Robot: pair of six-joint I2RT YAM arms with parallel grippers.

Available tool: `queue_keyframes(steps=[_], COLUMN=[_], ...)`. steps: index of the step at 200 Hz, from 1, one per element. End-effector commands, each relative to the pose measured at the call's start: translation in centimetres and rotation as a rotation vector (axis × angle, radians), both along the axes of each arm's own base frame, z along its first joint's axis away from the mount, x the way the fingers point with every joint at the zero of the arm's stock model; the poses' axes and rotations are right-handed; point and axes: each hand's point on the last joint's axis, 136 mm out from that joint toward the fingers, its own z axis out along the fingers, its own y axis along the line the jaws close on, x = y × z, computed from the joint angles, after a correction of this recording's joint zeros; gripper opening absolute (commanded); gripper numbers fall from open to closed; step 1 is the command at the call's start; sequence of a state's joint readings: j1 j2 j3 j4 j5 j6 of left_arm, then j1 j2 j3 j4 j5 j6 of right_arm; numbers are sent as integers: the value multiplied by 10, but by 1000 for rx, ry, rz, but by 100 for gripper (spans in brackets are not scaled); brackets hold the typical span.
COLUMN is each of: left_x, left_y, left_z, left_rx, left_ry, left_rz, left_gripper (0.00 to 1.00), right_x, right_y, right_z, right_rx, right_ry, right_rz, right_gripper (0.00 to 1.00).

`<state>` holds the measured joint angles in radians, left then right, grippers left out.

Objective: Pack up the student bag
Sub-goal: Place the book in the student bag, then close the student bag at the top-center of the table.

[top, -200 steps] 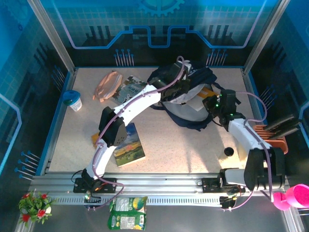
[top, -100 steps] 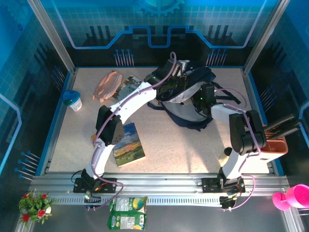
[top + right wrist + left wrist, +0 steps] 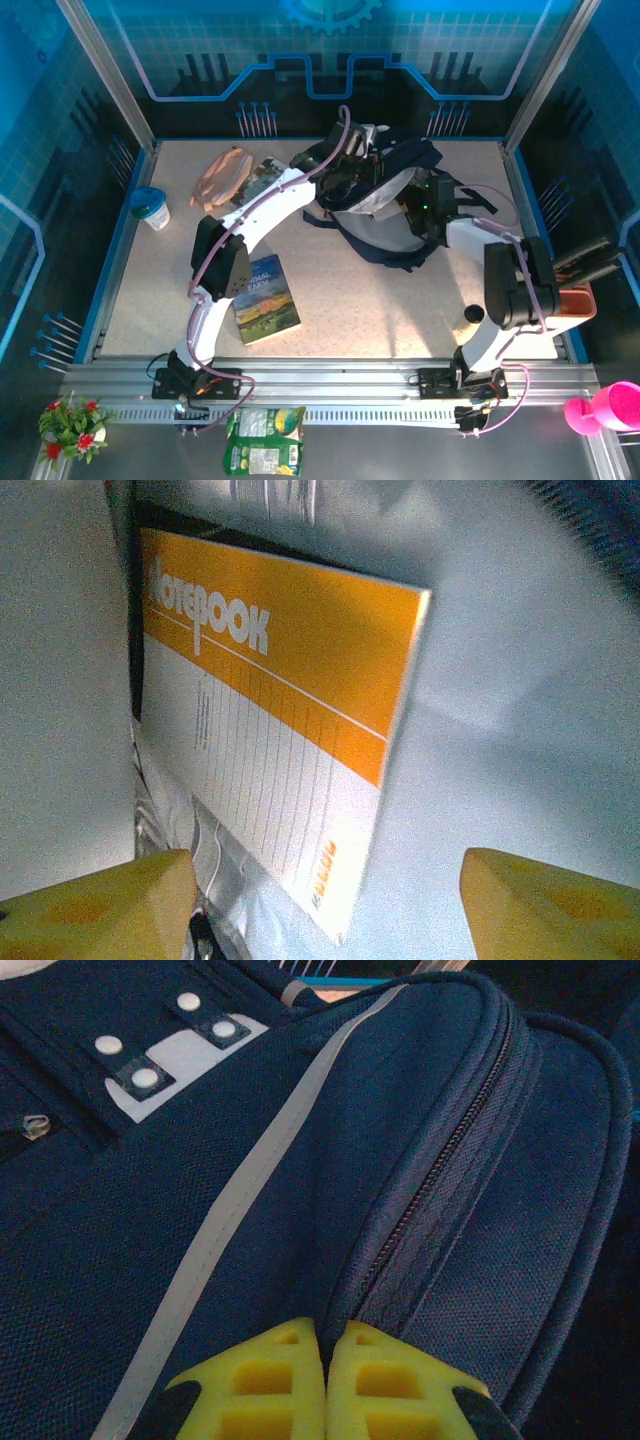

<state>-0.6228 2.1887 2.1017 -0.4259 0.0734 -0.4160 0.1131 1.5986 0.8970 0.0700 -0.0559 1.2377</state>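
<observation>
The right end effector (image 3: 325, 885) stands wide, its yellow fingers well apart with nothing gripped. It is reached into the mouth of the student bag (image 3: 385, 228), facing the pale lining. Just beyond its fingers, inside the bag, an orange and white notebook (image 3: 290, 710) lies flat against that lining, touched by neither finger. The left end effector (image 3: 325, 1385) is closed tight at the bag's top edge. A fold of navy fabric beside the zip runs down between its pressed pads, so it looks to be pinching the bag and holding the opening up for the other arm. The bag itself sits at the far side of the desk (image 3: 400, 300), between the two arms, with its white stripe and white patch facing the left wrist camera. On the desk to the left of the bag lie a pink pouch (image 3: 222, 175) and, beside it, a thin book (image 3: 265, 178). Further left stands a small blue-lidded cup (image 3: 152, 208). Nearer than the bag, towards the left arm's base, lies a landscape-covered book (image 3: 265, 298). As a judgement, the packing is partly done: the notebook is in, while the two books and the pouch appear left to go in, and the zip is open.
</observation>
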Motion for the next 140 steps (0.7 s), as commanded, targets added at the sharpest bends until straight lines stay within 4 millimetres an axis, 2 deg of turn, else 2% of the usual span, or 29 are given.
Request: queue_keyframes(steps=[1,33,40,53,73,78,80,86,105,140], left_x=[1,-9,-12,-19,-26,-28,-28,-30,-35,-59], left_y=[5,-8,-11,-14,-11,-8,-7,-1,21,82], left_z=[55,33,27,14,3,1,1,-3,-5,-24], left_rx=[-117,-119,-112,-89,-68,-59,-57,-45,-34,-39], left_ry=[-80,-32,-22,-6,29,35,36,45,73,175], left_rz=[11,-67,-81,-104,-99,-91,-87,-76,-23,108], left_gripper=[0,0,3,12,36,43,45,50,63,80], right_x=[-37,-76,-82,-93,-107,-110,-108,-107,-101,-80], right_y=[-25,-57,-64,-74,-90,-92,-92,-93,-85,-48], right_z=[5,25,34,48,71,71,81,88,103,110], right_rx=[-101,-255,-290,-344,-431,-451,-455,-466,-485,-487], right_ry=[45,64,54,46,54,64,45,32,-7,-60], right_rz=[-18,-73,-85,-110,-141,-137,-139,-135,-71,107], right_gripper=[72,78,79,81,82,83,83,83,83,85])
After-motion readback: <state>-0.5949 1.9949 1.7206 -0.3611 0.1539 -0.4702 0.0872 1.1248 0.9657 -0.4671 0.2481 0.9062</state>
